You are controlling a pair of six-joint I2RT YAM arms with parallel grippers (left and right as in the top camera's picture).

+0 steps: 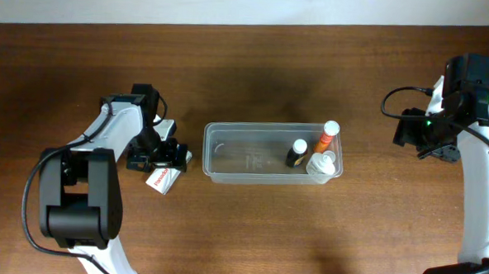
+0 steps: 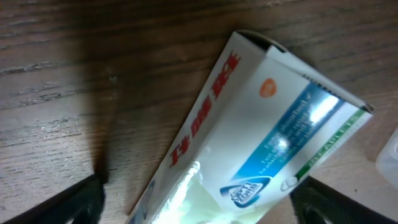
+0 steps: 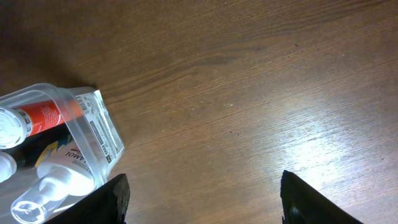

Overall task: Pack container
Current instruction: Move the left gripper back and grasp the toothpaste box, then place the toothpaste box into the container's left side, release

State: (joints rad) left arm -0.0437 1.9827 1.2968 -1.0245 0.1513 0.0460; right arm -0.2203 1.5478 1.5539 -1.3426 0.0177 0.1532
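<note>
The clear container [image 1: 252, 154] sits mid-table. At its right end it holds an orange tube [image 1: 327, 137], a dark bottle [image 1: 297, 152] and a white bottle [image 1: 322, 165]. A white medicine box [image 1: 163, 180] with red and blue print lies on the table left of the container. My left gripper [image 1: 156, 156] is open low over it. In the left wrist view the box [image 2: 261, 130] fills the space between the fingers [image 2: 199, 208]. My right gripper [image 1: 426, 138] is open and empty to the right of the container. The right wrist view shows the container's corner [image 3: 102, 121] at the left.
The brown wooden table [image 1: 248, 63] meets a pale wall edge at the back. Bare wood [image 3: 249, 93] lies under the right gripper. A cable loops by the right arm [image 1: 399, 98].
</note>
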